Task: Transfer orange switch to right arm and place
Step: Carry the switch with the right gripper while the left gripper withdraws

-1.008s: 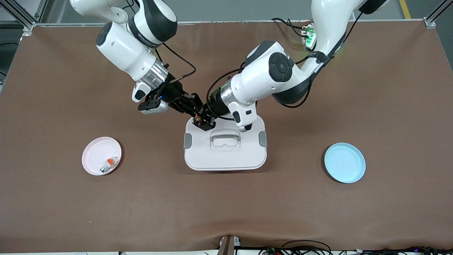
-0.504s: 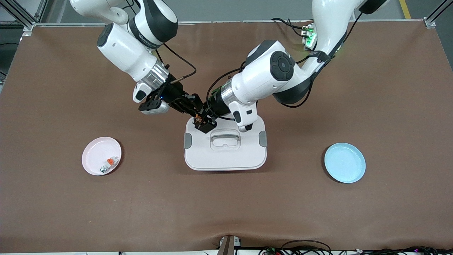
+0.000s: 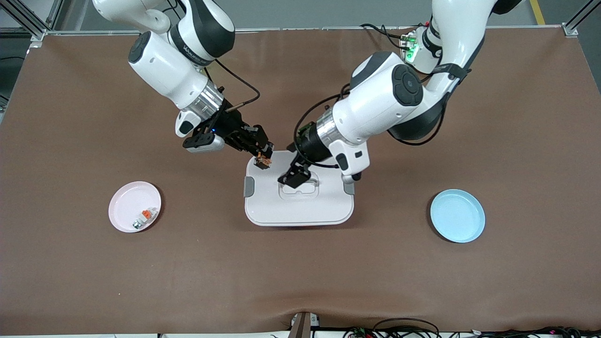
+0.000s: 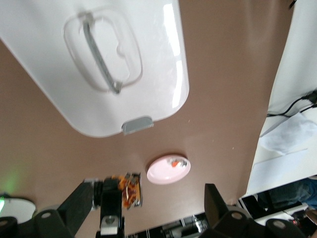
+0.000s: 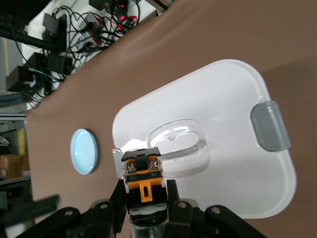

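Note:
The orange switch point(image 3: 263, 162), a tiny black block with an orange end, sits in my right gripper point(image 3: 264, 156), which is shut on it. They hang over the corner of the white lidded box point(image 3: 300, 206) that is toward the right arm's end. In the right wrist view the switch point(image 5: 143, 174) is clamped between the fingers of the right gripper point(image 5: 144, 191). My left gripper point(image 3: 294, 178) is open and empty over the box's handle, apart from the switch. The left wrist view shows the left gripper point(image 4: 148, 210) wide open, with the switch point(image 4: 130, 189) farther off.
A pink plate point(image 3: 127, 197) toward the right arm's end holds a white-and-grey piece with an orange tab point(image 3: 145, 216). A blue plate point(image 3: 458, 216) lies toward the left arm's end. The box has grey clips point(image 3: 249, 187) on two sides. The table has a brown mat.
My left gripper has let go of the switch, opened and drawn back over the box's handle. The switch stays in the right gripper, which has barely moved.

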You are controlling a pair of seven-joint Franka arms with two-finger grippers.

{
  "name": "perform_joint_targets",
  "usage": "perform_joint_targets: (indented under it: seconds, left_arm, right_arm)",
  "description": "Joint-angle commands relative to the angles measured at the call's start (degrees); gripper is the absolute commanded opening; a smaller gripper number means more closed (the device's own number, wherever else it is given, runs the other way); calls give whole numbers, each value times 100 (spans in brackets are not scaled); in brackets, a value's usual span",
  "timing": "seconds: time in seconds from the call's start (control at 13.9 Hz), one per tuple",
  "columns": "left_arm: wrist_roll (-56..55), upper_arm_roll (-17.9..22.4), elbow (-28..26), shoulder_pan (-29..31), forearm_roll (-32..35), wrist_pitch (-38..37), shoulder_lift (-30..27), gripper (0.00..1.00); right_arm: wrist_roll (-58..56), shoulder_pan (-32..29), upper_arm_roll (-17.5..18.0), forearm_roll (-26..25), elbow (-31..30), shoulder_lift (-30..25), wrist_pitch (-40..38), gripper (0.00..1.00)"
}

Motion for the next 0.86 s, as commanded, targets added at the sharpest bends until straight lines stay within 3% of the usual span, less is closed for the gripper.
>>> perform_joint_targets:
  seconds: [0.0,0.14,0.36,0.58,0.79]
  left_arm:
    - [-31,28,-34,29,721,-121,-183,100]
    - [231,19,-34,214,987,-130,-236,100]
    - [1056,19,-42,503,1128,-488,-359,100]
    - [1996,19,-77,890,1173,-1226,-631,100]
    - [2551,27,-130,1347,1181,-2034,-983,100]
  right_arm:
    - [-94,-351,-2,-950,-3,-35,-482,0]
    - [-531,-633,-2,-1507,-3,-70,-965,0]
    - [-1795,-1194,-11,-1789,-56,-123,-1493,0]
    - [-3472,-1722,-11,-2096,-56,-167,-2037,0]
    - [-5991,-2179,-2,-2519,-21,-150,-2347,0]
